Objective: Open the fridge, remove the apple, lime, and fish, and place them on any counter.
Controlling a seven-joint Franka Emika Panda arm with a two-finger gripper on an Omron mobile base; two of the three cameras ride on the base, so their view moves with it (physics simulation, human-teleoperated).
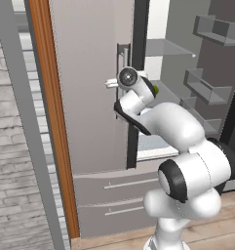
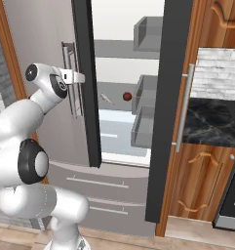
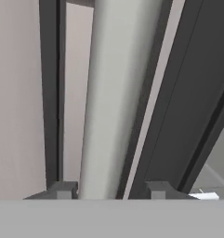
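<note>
Now the fingers (image 3: 111,189) stand one on each side of the left door handle (image 3: 111,93) of the fridge (image 1: 89,97); whether they press it, I cannot tell. Inside, the apple (image 2: 127,96) and fish (image 2: 106,98) lie on a shelf.

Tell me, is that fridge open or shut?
Half open: the fridge's right door stands swung out, baring shelves with the apple; the left door is shut.

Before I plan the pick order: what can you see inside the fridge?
Through the fridge's open right door, the apple and the slender fish lie on a middle shelf; the lime peeks past the arm. The closed left door hides the rest.
</note>
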